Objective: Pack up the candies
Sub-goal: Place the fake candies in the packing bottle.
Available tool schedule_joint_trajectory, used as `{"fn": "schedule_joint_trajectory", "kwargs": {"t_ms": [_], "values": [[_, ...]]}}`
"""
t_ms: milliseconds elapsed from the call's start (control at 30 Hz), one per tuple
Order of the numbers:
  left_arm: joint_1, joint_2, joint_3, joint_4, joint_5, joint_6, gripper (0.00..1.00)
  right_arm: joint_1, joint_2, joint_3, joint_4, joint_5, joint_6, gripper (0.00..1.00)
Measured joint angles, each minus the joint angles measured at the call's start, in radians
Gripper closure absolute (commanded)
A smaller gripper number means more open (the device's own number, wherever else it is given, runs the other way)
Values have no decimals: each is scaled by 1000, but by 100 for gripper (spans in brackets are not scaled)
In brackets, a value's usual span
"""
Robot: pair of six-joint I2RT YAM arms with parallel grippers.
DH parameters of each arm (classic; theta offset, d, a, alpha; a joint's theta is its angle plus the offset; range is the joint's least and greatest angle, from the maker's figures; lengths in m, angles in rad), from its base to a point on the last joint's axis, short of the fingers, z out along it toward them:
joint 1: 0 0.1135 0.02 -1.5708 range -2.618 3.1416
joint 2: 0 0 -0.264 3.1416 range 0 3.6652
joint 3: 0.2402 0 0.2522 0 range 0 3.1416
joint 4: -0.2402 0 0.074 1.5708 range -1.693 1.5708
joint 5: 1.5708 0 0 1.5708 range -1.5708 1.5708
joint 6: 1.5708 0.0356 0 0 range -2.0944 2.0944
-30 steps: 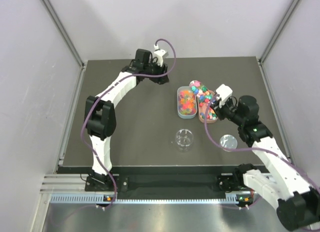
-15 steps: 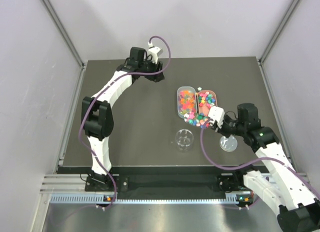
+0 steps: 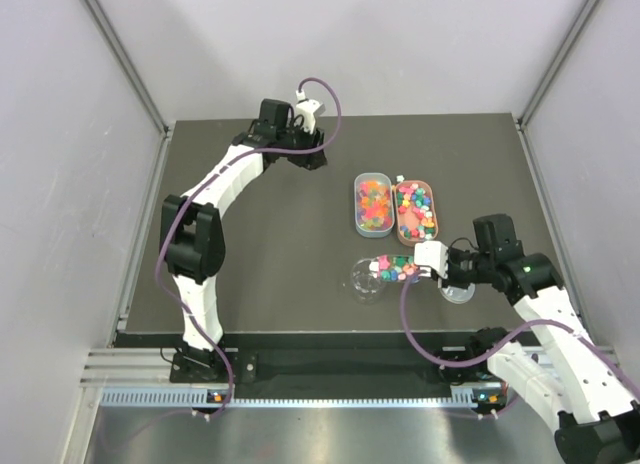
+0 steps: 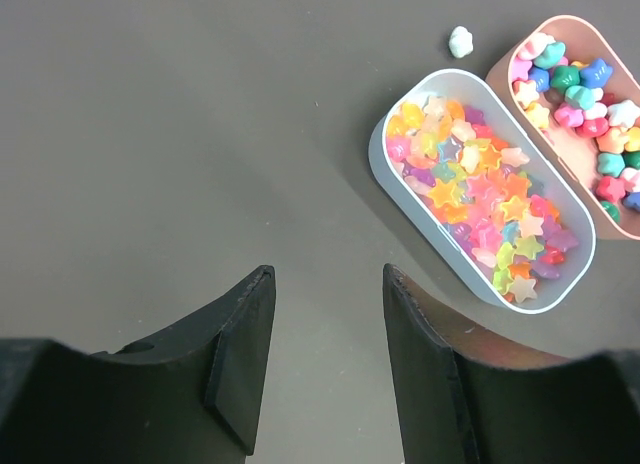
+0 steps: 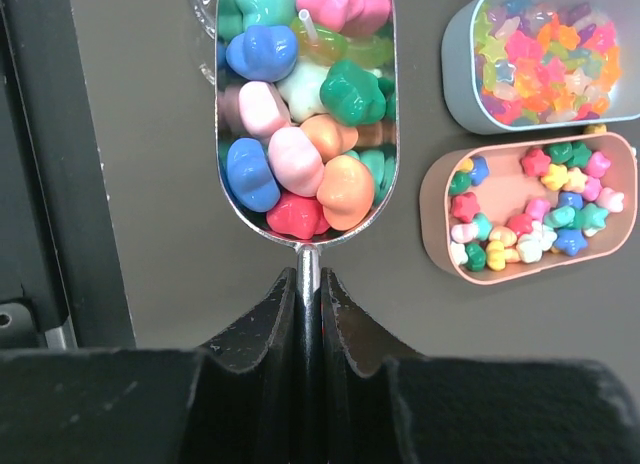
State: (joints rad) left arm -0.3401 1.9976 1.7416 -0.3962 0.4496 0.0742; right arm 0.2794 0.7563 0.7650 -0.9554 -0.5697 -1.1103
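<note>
Since one second ago, my right arm has swung away from the two oval trays. It now holds the shiny metal scoop (image 3: 392, 269), heaped with the candies (image 5: 300, 134), with its tip over the small clear round cup (image 3: 368, 281). The right gripper (image 5: 308, 289) is pressed together on the thin handle of the scoop. The left gripper (image 4: 325, 359) stands spread with nothing between its fingers, far back over the dark table (image 3: 260, 244), and it has shifted only a little.

More sweets remain in the pale blue oval tray (image 3: 373, 204) and the pink oval tray (image 3: 415, 210).

I see three risks. The heap looks about as wide as the mouth of the cup, so a quick tilt can send sweets over the rim. One pale stray sweet (image 4: 460, 41) lies loose on the table near the pink tray. The handle is thin, so the loaded scoop may turn in the jaws. The cup looks light, and a touch from the scoop may push it over.
</note>
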Motion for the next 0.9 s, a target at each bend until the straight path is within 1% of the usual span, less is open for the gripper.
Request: {"fn": "schedule_joint_trajectory", "kwargs": {"t_ms": [267,467,700,900], "values": [[0,-19,-6,-2,-2,3,48,0,58,67,-74,34,-97,100],[9,-26,-7,-1,7,3,48,2,135,161,-146,65,-182,100],[32,-26,-8,-1,19,-1,48,4,174,180,-178,89,-265,100],[39,-26,-8,0,30,-13,48,8,189,186,-206,102,-304,100]]}}
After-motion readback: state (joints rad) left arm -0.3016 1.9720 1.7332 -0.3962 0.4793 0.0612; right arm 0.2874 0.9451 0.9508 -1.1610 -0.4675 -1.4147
